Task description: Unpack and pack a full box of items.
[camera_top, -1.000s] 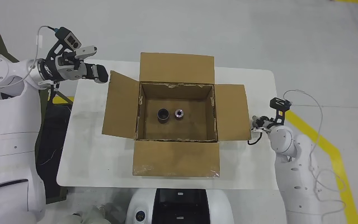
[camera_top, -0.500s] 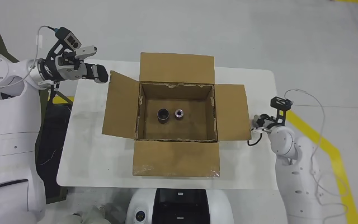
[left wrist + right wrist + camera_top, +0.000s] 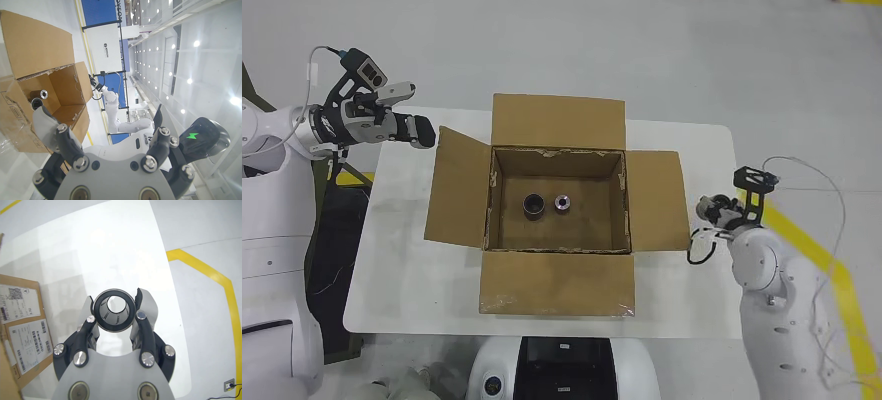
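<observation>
Top: the open box point(image 3: 557, 285) sits midway on the surface point(image 3: 392, 280), two cylinders point(image 3: 534, 206) inside; the right end effector point(image 3: 705, 212) hangs beside its flap, load unclear. Left wrist: the left end effector point(image 3: 100, 109) gapes wide, empty. Right wrist: the right one clamps a hollow bearing point(image 3: 113, 321).

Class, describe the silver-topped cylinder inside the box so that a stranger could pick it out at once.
Find the open cardboard box in the middle of the white table. Two small cylinders stand side by side on its floor. Pick the cylinder with the bright silver top; its wider neighbour is dark on top.
</observation>
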You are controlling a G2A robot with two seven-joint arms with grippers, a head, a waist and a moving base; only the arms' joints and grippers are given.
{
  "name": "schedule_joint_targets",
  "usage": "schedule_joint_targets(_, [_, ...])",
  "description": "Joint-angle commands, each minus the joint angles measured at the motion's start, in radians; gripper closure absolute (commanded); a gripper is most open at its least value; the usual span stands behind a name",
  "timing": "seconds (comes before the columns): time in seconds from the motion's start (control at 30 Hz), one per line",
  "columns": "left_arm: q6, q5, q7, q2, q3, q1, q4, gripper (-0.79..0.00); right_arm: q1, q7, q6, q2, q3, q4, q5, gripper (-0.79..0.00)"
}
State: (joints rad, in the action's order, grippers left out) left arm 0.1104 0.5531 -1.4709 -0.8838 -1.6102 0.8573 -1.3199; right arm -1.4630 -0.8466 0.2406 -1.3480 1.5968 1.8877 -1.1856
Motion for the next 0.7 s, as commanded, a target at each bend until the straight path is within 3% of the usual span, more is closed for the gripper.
schedule_joint_targets(0.0, [0.0,0.0,0.0,0.0,0.0,0.0,0.0,-0.785,-0.011,0.002,0.005,0.001,0.0,0.035,-0.013,0.0])
schedule_joint_targets(0.67, [0.0,0.0,0.0,0.0,0.0,0.0,0.0,-0.785,-0.013,0.026,-0.016,0.003,-0.053,0.316,-0.001,0.0])
